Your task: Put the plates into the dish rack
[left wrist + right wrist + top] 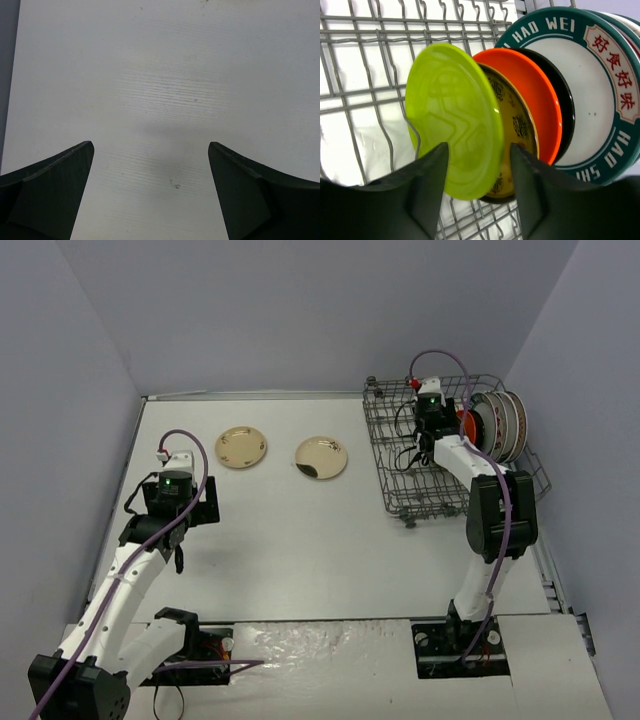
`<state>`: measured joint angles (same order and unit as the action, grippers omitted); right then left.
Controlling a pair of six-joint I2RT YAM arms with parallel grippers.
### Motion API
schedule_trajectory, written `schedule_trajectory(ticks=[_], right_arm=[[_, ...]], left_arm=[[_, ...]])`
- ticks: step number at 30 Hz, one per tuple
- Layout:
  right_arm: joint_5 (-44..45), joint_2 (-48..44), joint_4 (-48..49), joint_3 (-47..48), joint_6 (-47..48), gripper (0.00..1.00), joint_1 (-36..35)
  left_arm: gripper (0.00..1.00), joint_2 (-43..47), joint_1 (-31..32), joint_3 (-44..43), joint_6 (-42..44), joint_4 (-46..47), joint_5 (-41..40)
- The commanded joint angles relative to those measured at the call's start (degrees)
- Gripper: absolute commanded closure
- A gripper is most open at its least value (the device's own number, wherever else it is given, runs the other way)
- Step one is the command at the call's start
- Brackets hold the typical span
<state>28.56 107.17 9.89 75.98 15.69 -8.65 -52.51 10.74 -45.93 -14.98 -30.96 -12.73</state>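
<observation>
I have the right fingers (427, 190) down inside the dish rack (365, 90), which sits at the far right of the counter (300, 560); they stand apart, one on each side of the lower edge of the lime-green plate (452, 117), with no clamp on it that I can see. That plate stands on edge among the wires, glossy, with a faint raised pattern on its face; it is the nearest of a row. Just behind it stands a brown plate (517, 125) with dark motifs, then an orange plate (535, 100), a black plate (565, 105), and a larger white plate (590, 95) with a green rim lettered "HAO WEI" and red characters; more rims show behind it, too cropped to make out. Two cream plates (241, 446) (321, 457) lie flat on the counter, well left of the rack, side by side but apart; the right one carries a dark patch. The left fingers (50, 190) are spread wide over bare counter, holding nothing.
</observation>
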Motion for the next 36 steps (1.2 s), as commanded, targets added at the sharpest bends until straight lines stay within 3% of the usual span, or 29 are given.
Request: schedule_trajectory(ticks=[1,9,12,19,27,31,36], right_arm=[[-0.38,-9.00,1.54,-0.34,-2.31,0.46,0.07],[-4.48,-22.82,-3.26,-0.24,-6.25,0.28,-0.84],[-9.82,-31.78,-5.30,-1.32,-10.33,0.18,-0.93],[-23.19,-46.90,-5.67,-9.10,-25.20,0.04,-0.84],[-41.65,-57.83,-5.61,-21.97,-36.31,0.00,-0.93],[-45.92,-60.92,-5.50,-26.15,-38.57,0.00,-1.36],[-49.04,-62.20,-5.50,-28.57,-40.18,0.00,-1.99]], left_arm=[[0.03,0.09,-0.37,-2.14,0.54,2.70,-0.04],[0.03,-0.51,-0.46,-3.16,-3.47,2.59,3.05],[0.03,-2.77,-0.46,-5.09,-7.50,4.18,5.89],[0.03,-17.71,-0.76,-12.41,-18.45,11.23,10.82],[0.03,-33.99,-6.06,-17.10,-34.73,25.49,18.53],[0.03,-40.38,-8.98,-17.05,-39.93,34.31,21.55],[0.07,-47.56,-9.57,-20.76,-41.57,36.83,21.89]])
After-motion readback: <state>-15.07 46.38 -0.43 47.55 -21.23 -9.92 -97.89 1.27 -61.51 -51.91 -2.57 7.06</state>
